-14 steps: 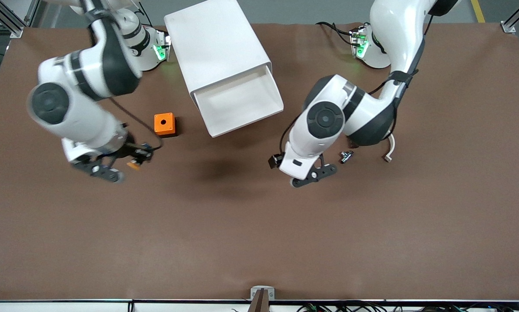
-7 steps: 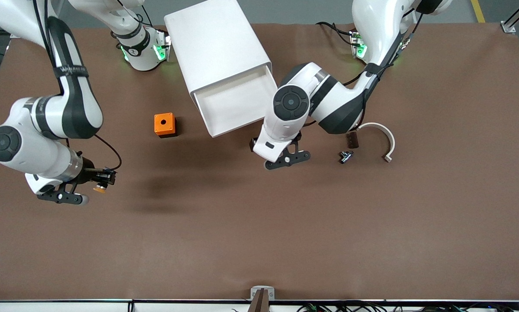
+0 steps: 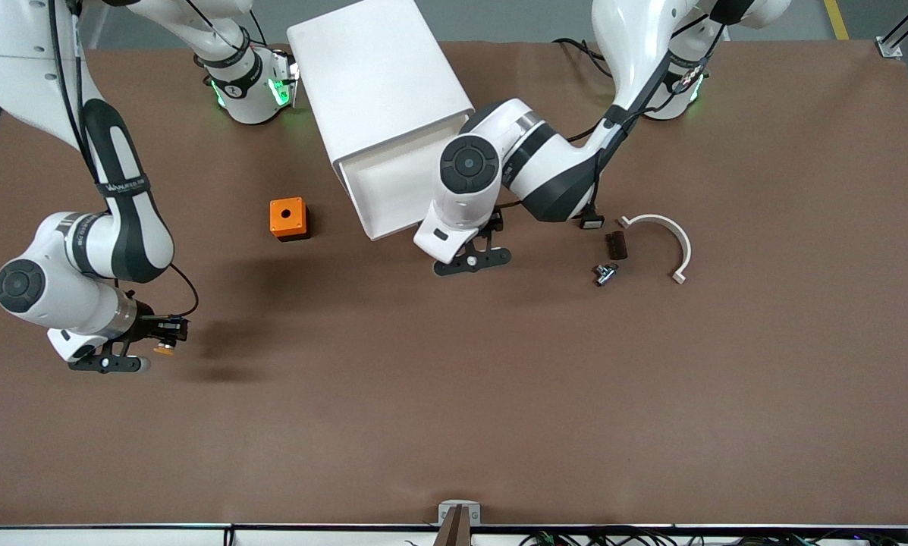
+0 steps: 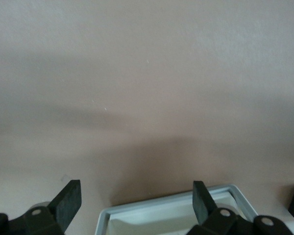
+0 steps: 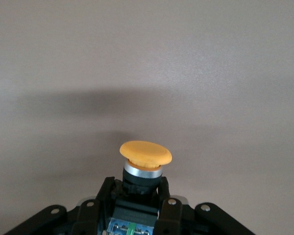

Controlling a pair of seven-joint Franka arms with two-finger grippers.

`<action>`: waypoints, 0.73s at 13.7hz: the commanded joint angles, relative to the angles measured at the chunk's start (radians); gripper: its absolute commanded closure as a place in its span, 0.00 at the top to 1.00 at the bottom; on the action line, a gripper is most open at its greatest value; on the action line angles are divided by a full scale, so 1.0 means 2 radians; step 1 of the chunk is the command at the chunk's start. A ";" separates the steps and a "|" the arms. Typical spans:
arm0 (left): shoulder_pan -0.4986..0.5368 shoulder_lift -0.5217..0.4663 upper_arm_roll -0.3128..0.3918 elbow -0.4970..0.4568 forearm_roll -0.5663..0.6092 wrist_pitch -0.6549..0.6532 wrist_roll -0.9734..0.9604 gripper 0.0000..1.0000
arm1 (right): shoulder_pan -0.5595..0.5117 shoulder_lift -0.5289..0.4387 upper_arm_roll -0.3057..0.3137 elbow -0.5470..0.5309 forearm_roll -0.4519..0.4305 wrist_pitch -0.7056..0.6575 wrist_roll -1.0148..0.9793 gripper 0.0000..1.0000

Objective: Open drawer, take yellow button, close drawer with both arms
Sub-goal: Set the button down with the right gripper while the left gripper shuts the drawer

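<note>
The white cabinet (image 3: 378, 76) stands near the arms' bases. Its uppermost drawer (image 3: 389, 186) is pulled out and looks empty. My left gripper (image 3: 472, 258) is open and hangs over the drawer's front edge, at the corner toward the left arm's end. In the left wrist view the drawer's rim (image 4: 171, 213) lies between the spread fingers of the left gripper (image 4: 135, 200). My right gripper (image 3: 159, 337) is shut on the button (image 3: 165, 348), low over bare table toward the right arm's end. The right wrist view shows the button's orange cap (image 5: 145, 153) sticking out of the right gripper (image 5: 137, 192).
An orange cube box with a round hole (image 3: 287, 218) sits on the table beside the drawer. A white curved strip (image 3: 670, 233), a dark block (image 3: 616, 245), a small metal part (image 3: 604, 274) and a black part with a white face (image 3: 590, 221) lie toward the left arm's end.
My right gripper has carried the button away from the orange box, toward the right arm's end and the front camera. My left gripper has moved to the drawer's front edge.
</note>
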 commanded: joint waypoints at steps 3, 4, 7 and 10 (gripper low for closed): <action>-0.011 -0.001 0.001 0.001 -0.028 0.000 0.006 1.00 | -0.020 0.038 0.011 0.004 -0.008 0.046 -0.034 0.02; -0.015 -0.001 0.001 -0.002 -0.031 0.000 0.006 1.00 | -0.020 0.041 0.011 0.004 -0.008 0.052 -0.037 0.03; -0.030 -0.003 0.001 -0.015 -0.051 0.000 0.006 1.00 | -0.021 0.046 0.011 0.007 -0.008 0.052 -0.050 0.99; -0.046 -0.003 0.001 -0.021 -0.081 0.000 0.005 1.00 | -0.017 0.019 0.011 0.012 -0.008 0.024 -0.047 1.00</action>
